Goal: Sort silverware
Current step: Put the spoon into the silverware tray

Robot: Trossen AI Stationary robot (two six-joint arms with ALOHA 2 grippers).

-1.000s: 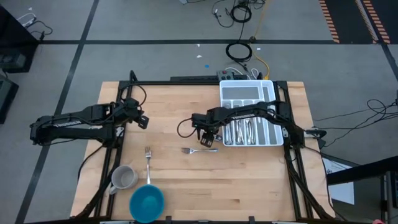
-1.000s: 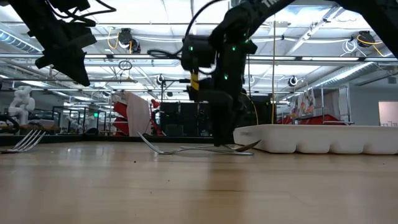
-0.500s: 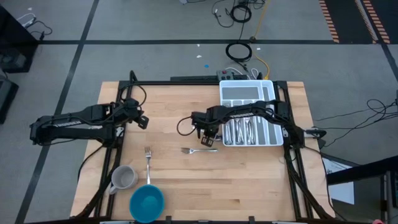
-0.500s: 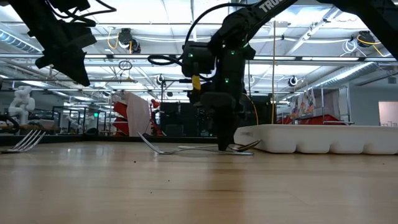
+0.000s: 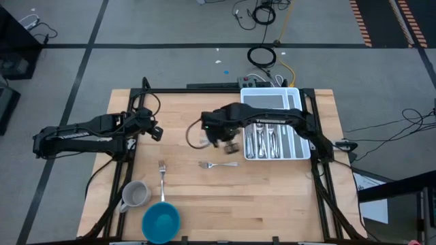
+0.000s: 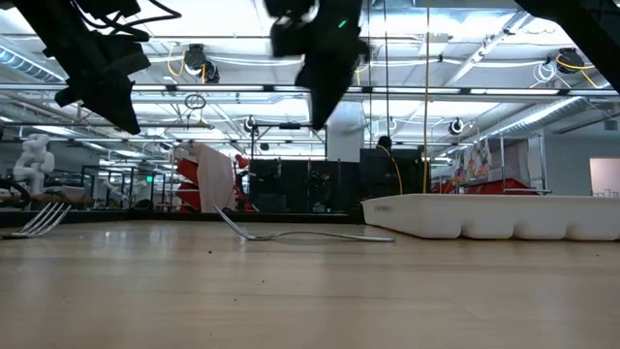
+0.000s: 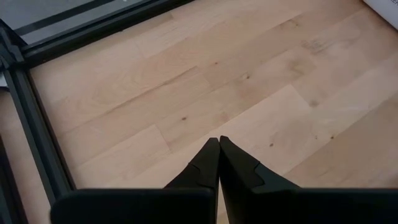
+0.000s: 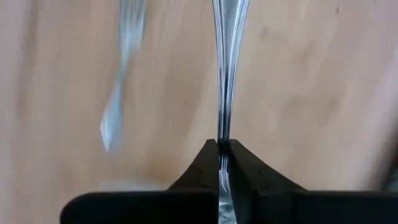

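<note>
Right gripper (image 8: 222,146): jaws pressed together on a slim shiny silver metal utensil (image 8: 227,62), pinched edge-on, the long free part running straight out ahead of the fingertips; fork, spoon or knife not to be told from this angle. Carried high above the light wooden desk (image 5: 272,197), near its middle, just beside the white compartmented organiser tray (image 5: 297,95). On the desk under the held piece, apart from the jaws: one silver metal fork (image 5: 218,164), lying flat. Further out: a second silver fork (image 5: 162,173) toward the near left, close to a grey metal mug (image 5: 135,194) and a round blue bowl (image 5: 161,222); more sorted silverware (image 5: 267,143) flat in rows in the tray. Left gripper (image 7: 218,155): jaws closed on nothing, waiting over the desk's left part. Risks, as judged: narrow grip on a thin smooth shaft with much unsupported length, so likely to swing or slide out during a fast carry; possible drop onto the fork below, or a skewed release straddling two tray compartments.
</note>
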